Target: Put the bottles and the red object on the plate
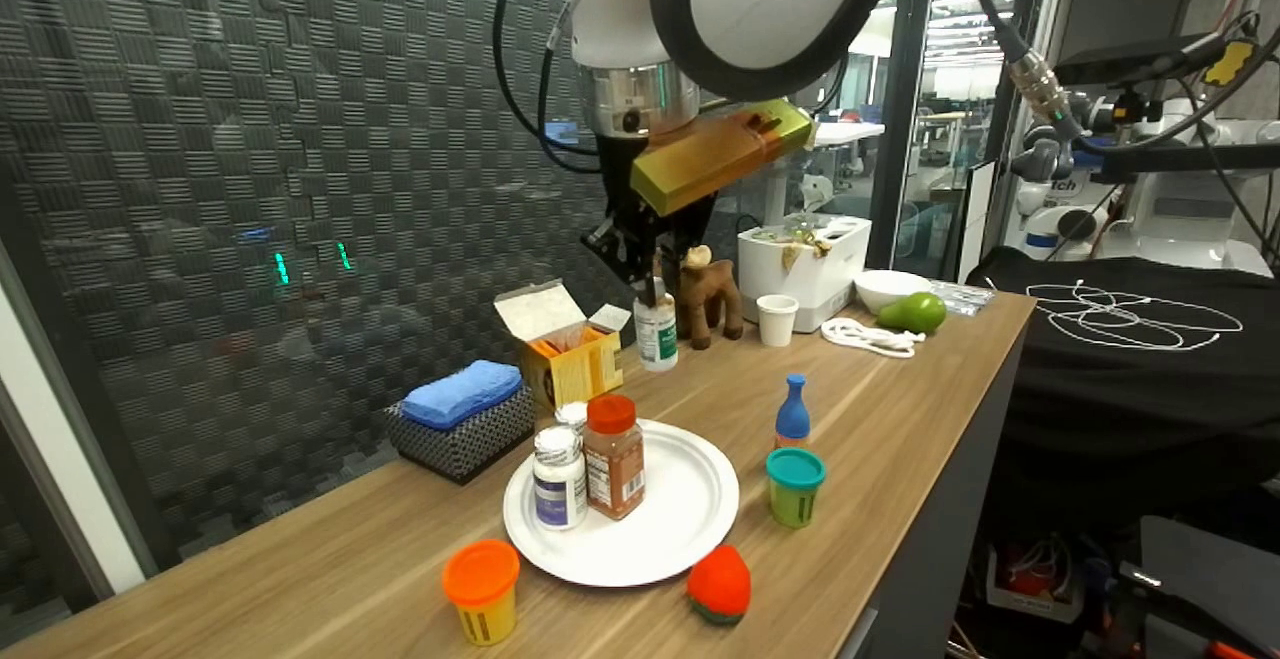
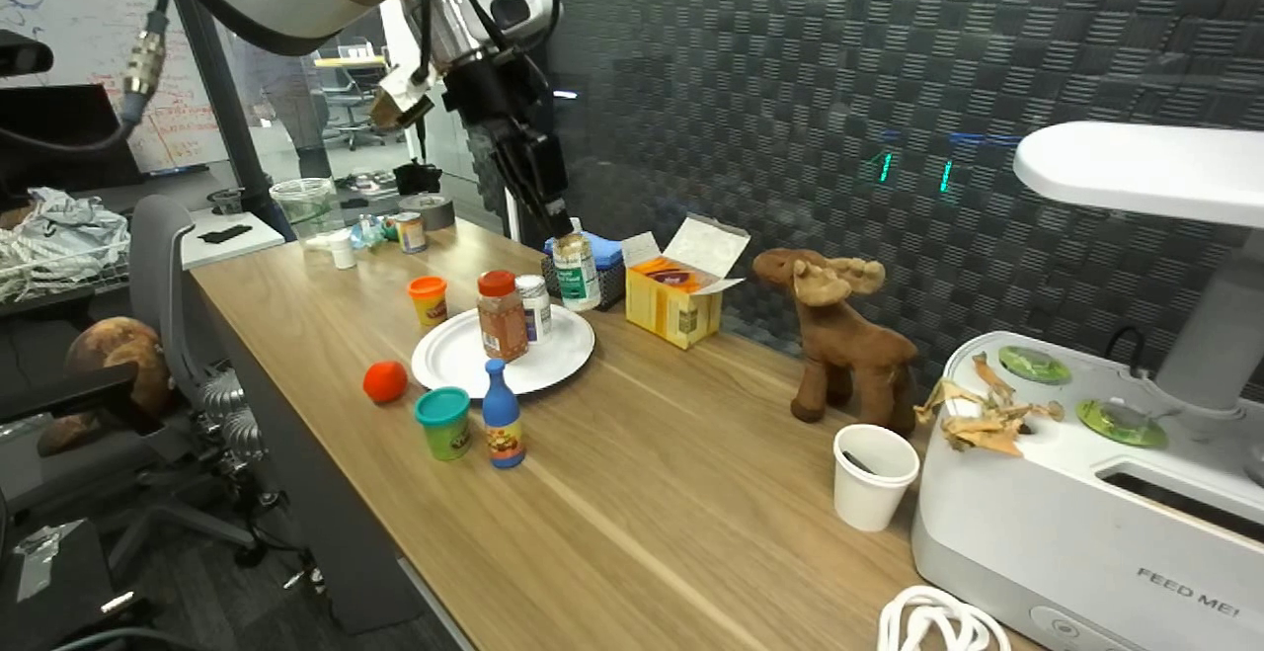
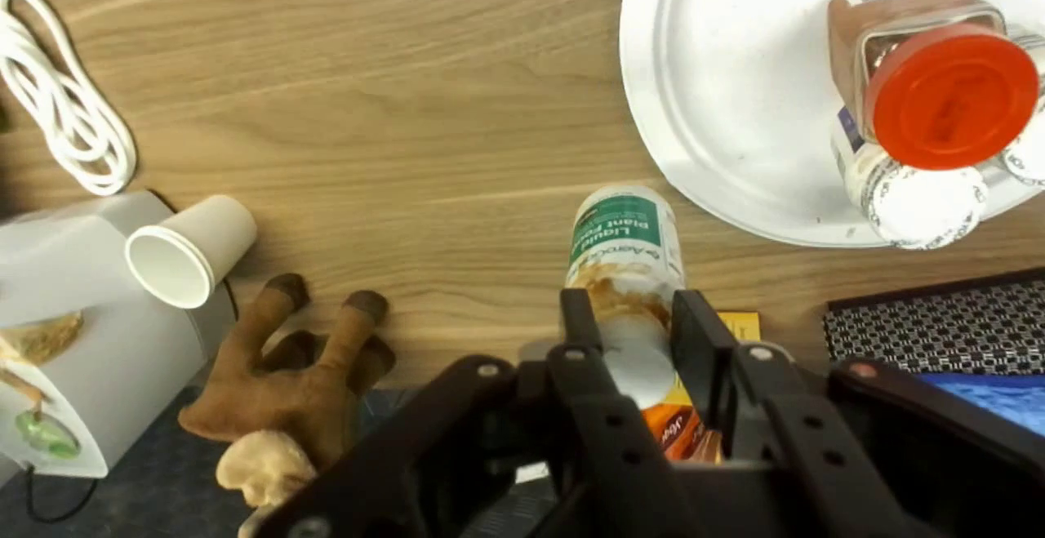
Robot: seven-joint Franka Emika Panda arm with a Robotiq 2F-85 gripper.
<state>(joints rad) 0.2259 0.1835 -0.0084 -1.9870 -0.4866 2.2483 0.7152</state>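
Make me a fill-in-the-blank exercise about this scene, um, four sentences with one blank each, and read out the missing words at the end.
The bottle in the jaws is labelled "Liquid ____ Food".
Of the red object and the red-capped jar, only the ____ stands on the plate.
The cloth on the patterned box is ____.
The moose has a ____ body.

Missing words: Plant; jar; blue; brown.

Under the gripper (image 3: 638, 322) there is a wooden table (image 2: 642, 493). Beside the gripper stands a dark, chequered wall (image 1: 220, 269). Well apart from the gripper there are a glass partition (image 1: 968, 109), a grey chair (image 2: 163, 266) and a written-on whiteboard (image 2: 178, 127).
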